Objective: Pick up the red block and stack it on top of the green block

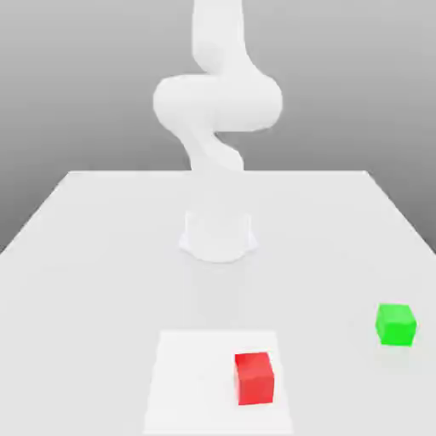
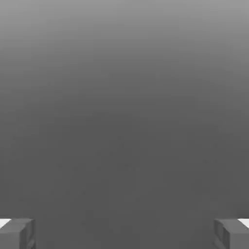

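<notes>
Hand view: hand [image 2: 124, 233] wide apart, its 2 fingers [image 2: 17, 233] empty, touching nothing.

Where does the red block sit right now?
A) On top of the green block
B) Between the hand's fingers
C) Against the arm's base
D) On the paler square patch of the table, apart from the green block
D: the red block rests on the paler square patch, with the green block apart toward the exterior view's right.
</notes>
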You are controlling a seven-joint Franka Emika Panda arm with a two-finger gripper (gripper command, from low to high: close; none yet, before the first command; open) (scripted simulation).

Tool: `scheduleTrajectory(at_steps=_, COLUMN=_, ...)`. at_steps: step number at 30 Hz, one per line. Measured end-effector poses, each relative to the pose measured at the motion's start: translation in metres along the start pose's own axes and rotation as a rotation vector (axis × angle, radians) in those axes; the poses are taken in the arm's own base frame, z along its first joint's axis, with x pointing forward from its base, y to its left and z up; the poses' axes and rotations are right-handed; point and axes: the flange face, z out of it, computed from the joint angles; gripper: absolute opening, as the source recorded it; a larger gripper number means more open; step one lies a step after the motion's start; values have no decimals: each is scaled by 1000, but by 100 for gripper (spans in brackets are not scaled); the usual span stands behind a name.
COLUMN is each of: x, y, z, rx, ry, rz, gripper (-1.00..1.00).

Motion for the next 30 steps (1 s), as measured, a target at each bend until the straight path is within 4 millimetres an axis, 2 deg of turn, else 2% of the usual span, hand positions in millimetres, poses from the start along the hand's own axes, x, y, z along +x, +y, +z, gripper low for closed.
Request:
scheduleTrajectory(at_steps=3, x=-13, y=4, z=69, rx=-70, ry=-72, rz=-14, gripper=0)
scheduleTrajectory(at_steps=7, x=-40, y=19, z=152, rx=-157, ry=-165, rz=-33, gripper=0)
scheduleTrajectory(at_steps=14, x=-110, y=68, z=275, rx=-307, ry=-331, rz=-67, gripper=0)
scheduleTrajectory(at_steps=18, x=-160, y=106, z=329, rx=-390, ry=-427, rz=-89, gripper=0)
scheduleTrajectory(at_steps=22, x=-211, y=149, z=370, rx=-467, ry=-517, rz=-106, gripper=0)
scheduleTrajectory(at_steps=27, x=-242, y=180, z=414, rx=-482, ry=-534, rz=-107, gripper=0)
scheduleTrajectory(at_steps=28, x=-247, y=184, z=420, rx=-482, ry=-534, rz=-107, gripper=-100)
scheduleTrajectory(at_steps=30, x=-247, y=184, z=420, rx=-482, ry=-534, rz=-107, gripper=-100)
